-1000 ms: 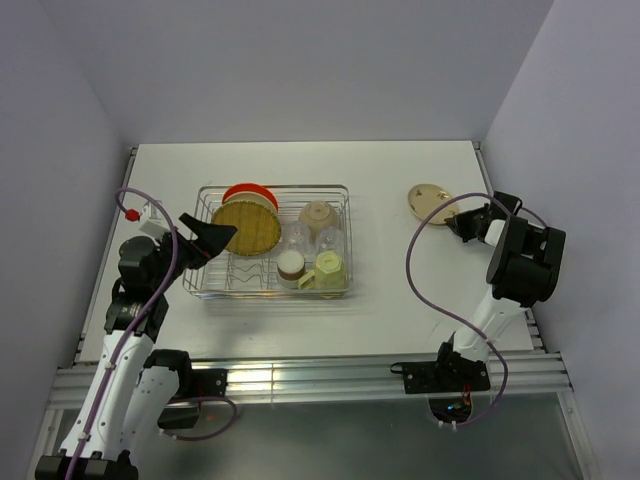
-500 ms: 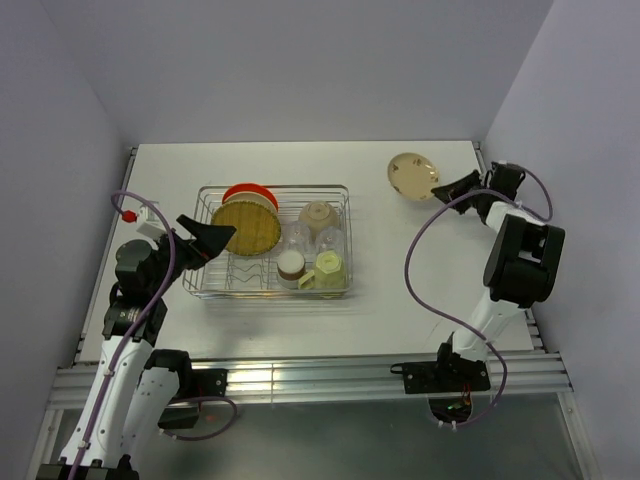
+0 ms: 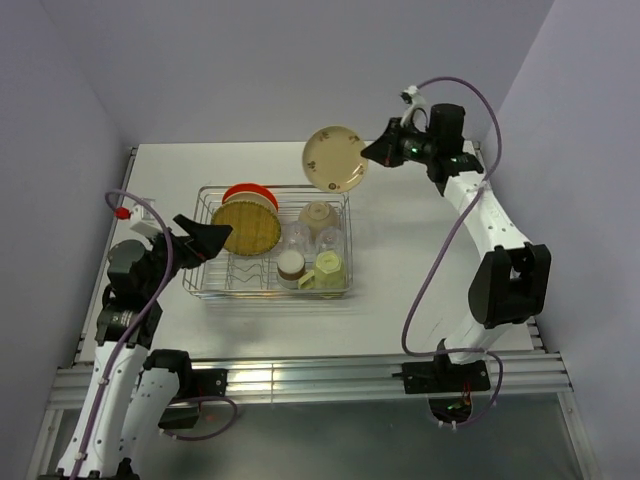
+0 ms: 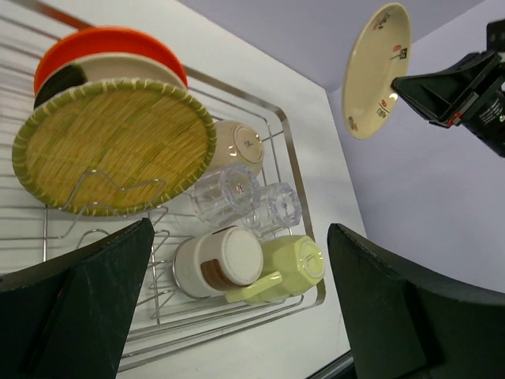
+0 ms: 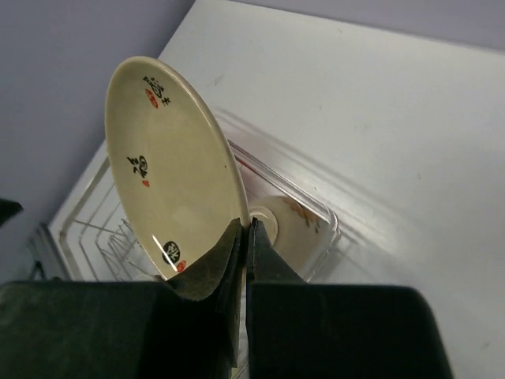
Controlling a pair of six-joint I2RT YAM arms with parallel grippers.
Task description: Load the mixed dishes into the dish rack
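Seen from overhead, the right hand (image 3: pixel 372 152) holds a round cream ceramic plate with small painted marks (image 3: pixel 336 159) on edge in the air. The plate is above the far right corner of the rectangular silver wire dish rack (image 3: pixel 349 240), which sits on the white counter (image 3: pixel 430 260). The left hand (image 3: pixel 205 235) hovers at the rack's left end, spread wide and carrying nothing. The step in hand looks like slotting this plate. Doing it well probably means carrying it left to the divider side, keeping it upright and parallel to the standing plates, and lowering it fully before release (a tilt could knock its neighbours).

The left wrist view shows the rack's load. A glossy orange plate (image 4: pixel 102 43) stands at the back, a pale plate (image 4: pixel 102 69) leans against it, and a yellow woven-pattern plate with a green rim (image 4: pixel 114 146) stands in front. Bare dividers remain nearer the camera. The right half holds a beige bowl (image 4: pixel 237 146) upside down, two clear plastic cups (image 4: pixel 225 189), a white cup with a brown band (image 4: pixel 221 264) and a pale green mug (image 4: pixel 288 264).

In the right wrist view, the dark fingers (image 5: pixel 213 272) are pinched tight on the cream plate's lower rim, with the bowl below.
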